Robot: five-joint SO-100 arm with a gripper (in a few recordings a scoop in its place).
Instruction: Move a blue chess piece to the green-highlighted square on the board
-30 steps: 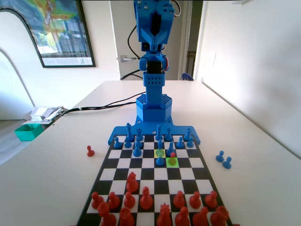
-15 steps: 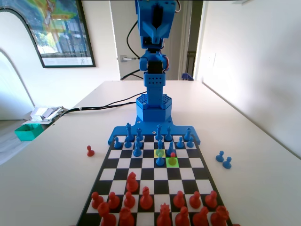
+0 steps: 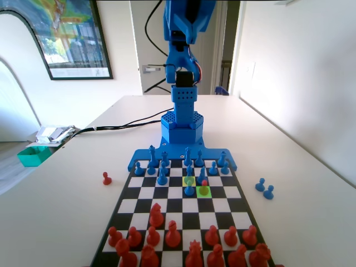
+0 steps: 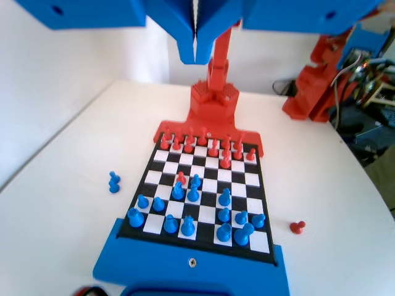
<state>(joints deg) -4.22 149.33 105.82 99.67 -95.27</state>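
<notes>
On the board (image 3: 177, 206) the green-highlighted square (image 3: 207, 195) holds a red pawn (image 3: 204, 186). One blue pawn (image 3: 189, 191) stands on the square just left of it in the fixed view. Behind that pawn another blue piece (image 3: 189, 172) stands at the yellow-tinted square (image 3: 184, 181). The wrist view has the same red pawn (image 4: 181, 177) with the blue pawn (image 4: 196, 180) to its right. My gripper (image 4: 195, 57) hangs high above the board, jaws pressed together with nothing between them. In the fixed view the blue arm (image 3: 181, 33) rears up over its base.
Off the board in the fixed view, two blue pawns (image 3: 264, 188) lie on the table at the right and one red pawn (image 3: 106, 178) at the left. Red pieces (image 3: 172, 236) crowd the near rows. A green tray (image 3: 33, 156) sits at the table's left edge.
The arm has swung further upward over the last second, carrying the gripper higher. No piece on the board has moved.
</notes>
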